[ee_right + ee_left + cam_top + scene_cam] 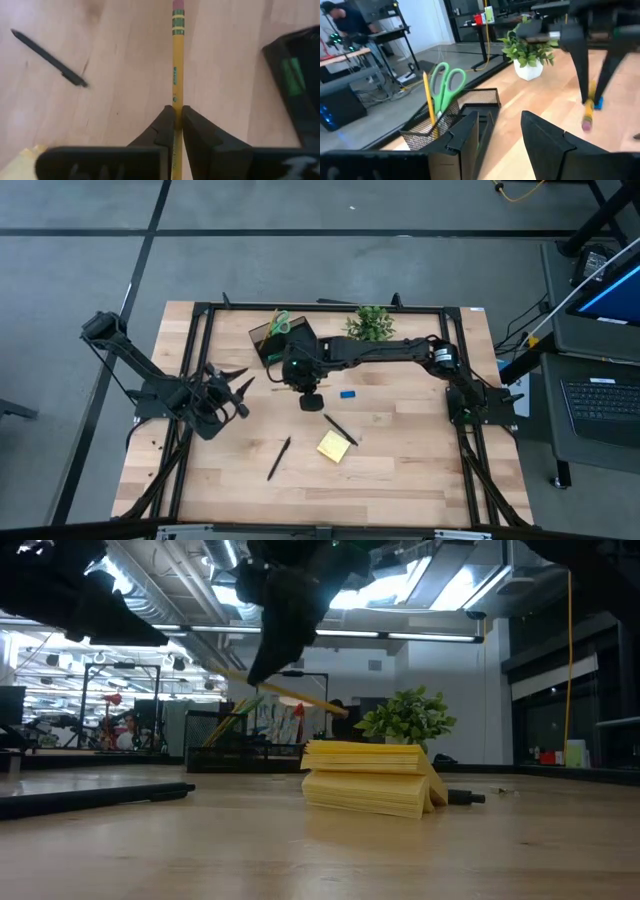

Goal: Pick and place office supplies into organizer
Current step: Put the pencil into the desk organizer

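My right gripper (178, 109) hangs over the table's middle (311, 398), just near of the black organizer (272, 340), and is shut on a yellow wooden pencil (177, 55). In the left wrist view the organizer (465, 112) holds green-handled scissors (445, 85) and another pencil (427, 100), both standing upright. My left gripper (505, 122) is open at the table's left (232, 388), touching nothing. A blue block (347, 393), two black pens (340, 428) (279, 458) and the yellow sticky-note pad (333, 446) lie flat on the wood. My right gripper pinches the pencil's shaft (176, 100) between its two fingers, partway along its length, with the fingers lying across the pencil. The eraser end (177, 6) sticks out to one side of the fingers. In the low view the pencil (300, 697) is lifted clear of the table and tilted.
A small potted plant (370, 323) stands at the far edge, right of the organizer. Black frame rails (200, 350) border the table's sides. Bare wood (420, 470) lies at the near right. A person shows in the room beyond the table (345, 22).
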You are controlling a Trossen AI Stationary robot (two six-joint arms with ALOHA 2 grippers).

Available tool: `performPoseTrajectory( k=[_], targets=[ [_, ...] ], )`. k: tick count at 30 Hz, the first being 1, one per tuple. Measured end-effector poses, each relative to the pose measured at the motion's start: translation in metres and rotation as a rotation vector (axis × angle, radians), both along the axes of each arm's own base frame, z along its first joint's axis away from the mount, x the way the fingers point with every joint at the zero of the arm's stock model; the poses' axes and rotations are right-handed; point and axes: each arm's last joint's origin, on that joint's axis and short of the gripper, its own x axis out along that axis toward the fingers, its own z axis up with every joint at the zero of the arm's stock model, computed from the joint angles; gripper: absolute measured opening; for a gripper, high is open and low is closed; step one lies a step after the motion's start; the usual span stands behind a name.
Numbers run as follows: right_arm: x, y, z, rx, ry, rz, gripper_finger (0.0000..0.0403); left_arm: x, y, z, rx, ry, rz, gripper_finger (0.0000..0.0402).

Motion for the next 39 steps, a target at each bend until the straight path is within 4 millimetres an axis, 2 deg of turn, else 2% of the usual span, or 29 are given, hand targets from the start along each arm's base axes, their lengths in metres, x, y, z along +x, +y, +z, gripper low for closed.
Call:
performPoseTrajectory(
  k=[5,10,15,21,26,31,39],
  targets=[
    [0.001,0.0,0.007,-0.005,-0.045,0.003,0.0034,-0.001,-0.007,-0.006,-0.019,0.01,-0.055,0.015],
    [0.001,0.0,0.008,-0.015,-0.051,0.018,0.0024,-0.01,-0.01,-0.028,-0.047,-0.019,-0.116,0.0148],
    [0.002,0.0,0.008,-0.015,-0.063,0.017,0.0035,-0.018,-0.012,-0.042,-0.12,-0.069,-0.193,0.0148],
    [0.005,0.0,0.011,-0.017,-0.098,0.016,0.0037,-0.008,-0.011,-0.034,-0.139,-0.096,-0.289,0.0146],
    [0.006,0.0,0.023,-0.019,-0.124,0.016,0.0025,0.005,0.0,-0.031,-0.121,-0.064,-0.348,0.0146],
    [0.006,0.001,0.031,-0.02,-0.133,0.019,0.0031,0.016,0.009,-0.025,-0.083,-0.075,-0.4,0.0144],
    [0.005,0.001,0.029,-0.019,-0.117,0.019,0.0025,0.024,0.017,-0.017,-0.03,-0.109,-0.472,0.0144]
  ],
)
